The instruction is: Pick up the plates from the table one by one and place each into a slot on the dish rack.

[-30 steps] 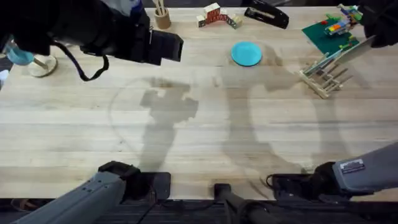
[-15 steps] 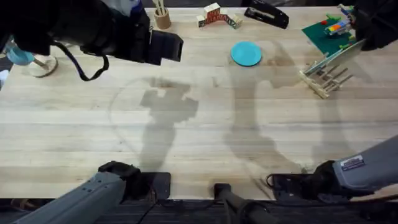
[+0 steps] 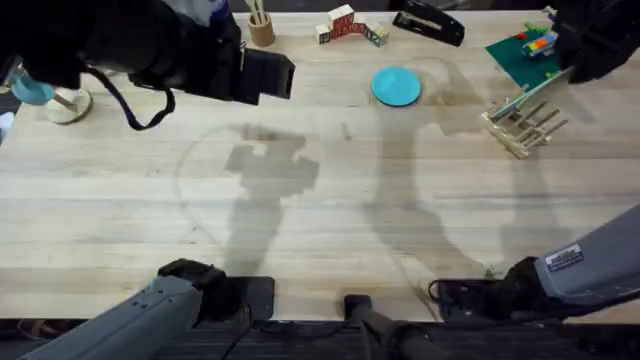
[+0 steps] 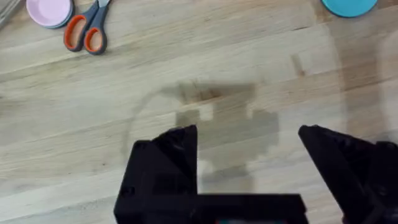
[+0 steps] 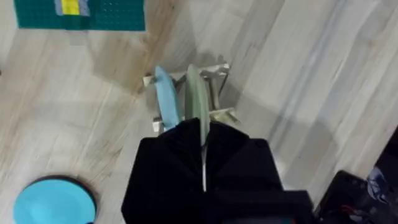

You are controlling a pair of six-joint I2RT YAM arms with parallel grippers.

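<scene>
The right pincer [image 5: 203, 155] is clamped on the rim of the cream plate [image 5: 195, 93], which stands on edge in the dish rack [image 5: 214, 93] just beside the light blue plate [image 5: 165, 99], also upright between the pegs. The left pincer [image 4: 249, 162] hangs with its fingers apart above bare counter [image 4: 186, 56]. A bright blue disc [image 3: 396, 86] lies flat on the counter, well apart from the rack.

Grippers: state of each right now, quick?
Left gripper: open, holding nothing, above bare table.
Right gripper: shut on the cream plate, which stands on edge at the dish rack beside a light blue plate.
</scene>
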